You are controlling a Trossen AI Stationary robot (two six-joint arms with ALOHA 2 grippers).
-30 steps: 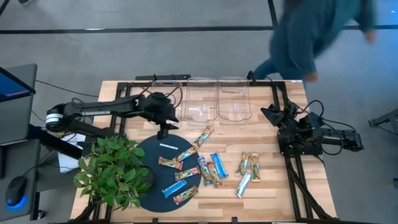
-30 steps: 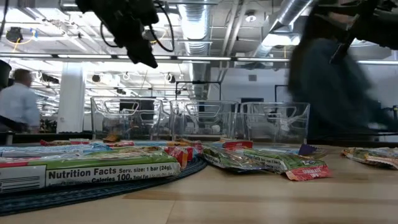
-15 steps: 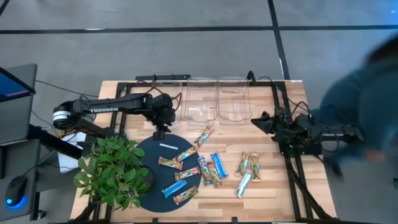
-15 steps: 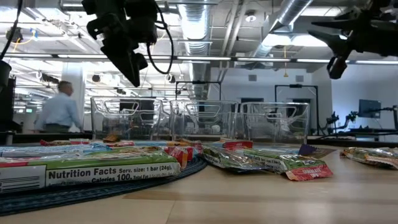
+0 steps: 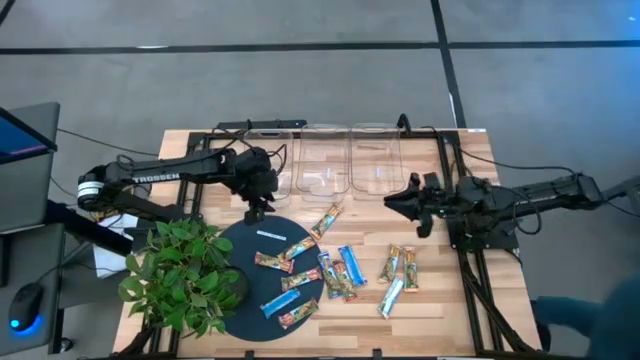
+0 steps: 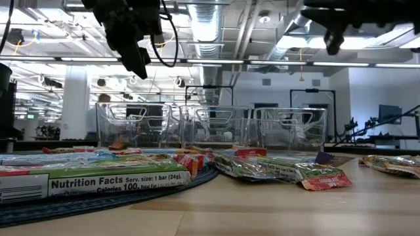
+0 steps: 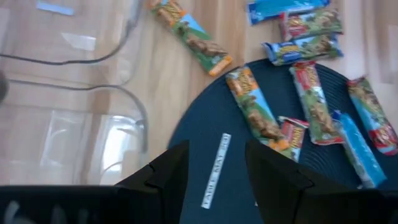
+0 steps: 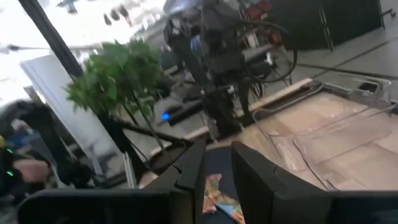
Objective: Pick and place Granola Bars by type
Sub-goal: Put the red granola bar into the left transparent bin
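Note:
Several granola bars lie flat on the round dark mat [image 5: 238, 252] and on the wood to its right: a blue bar [image 5: 350, 265], another blue bar [image 5: 281, 298], an orange-green bar [image 5: 327, 220], a green-tan pair [image 5: 399, 265]. My left gripper [image 5: 258, 207] hangs open above the mat's far edge, over the thin white strip [image 7: 216, 169], with bars [image 7: 255, 109] ahead of it. My right gripper [image 5: 396, 203] is open in the air, near the rightmost bin and above bare wood, touching nothing.
Three clear bins [image 5: 322, 160] stand in a row at the table's far edge. A potted plant [image 5: 180, 275] covers the near left corner and part of the mat. Black frame rails [image 5: 470, 270] run along the right side. Bare wood lies between the bins and the bars.
My right arm has swung out from the table's right edge toward the middle, so its gripper now hovers near the rightmost bin. My left gripper has shifted slightly toward the table's left. A person passed behind the far edge and off to the right.

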